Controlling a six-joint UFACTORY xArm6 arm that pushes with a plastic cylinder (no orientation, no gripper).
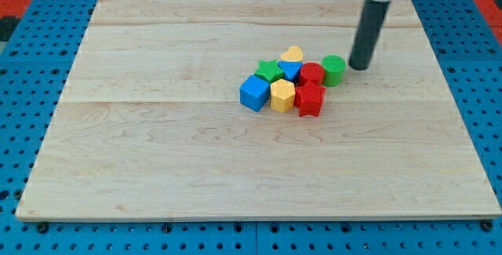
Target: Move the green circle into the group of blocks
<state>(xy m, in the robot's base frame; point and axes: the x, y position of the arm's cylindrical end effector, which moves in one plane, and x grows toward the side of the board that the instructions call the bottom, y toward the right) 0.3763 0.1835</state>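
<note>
Nearest the view's bottom, the pale wooden board (157,169) is lying on a blue pegboard (23,67), and the blocks are sitting a little right of its middle.

Going from the view's left, the blue cube (253,93) is sitting at the left end of the cluster. Beside it, the yellow hexagon (282,96) is touching its right side, and the green star (269,70) is resting just behind the two. The blue block (289,71), whose shape I cannot make out, is wedged between the star and the red cylinder (312,74), with the yellow heart (292,54) sitting at the back. The red star (310,100) is lying at the front right, touching the hexagon.

The green circle (333,70) is standing at the right edge of the group, touching or all but touching the red cylinder.

My tip (360,67) is resting on the board just to the right of the green circle, with a narrow gap showing between them. The rod is carrying no jaws, so nothing is opening or closing.
</note>
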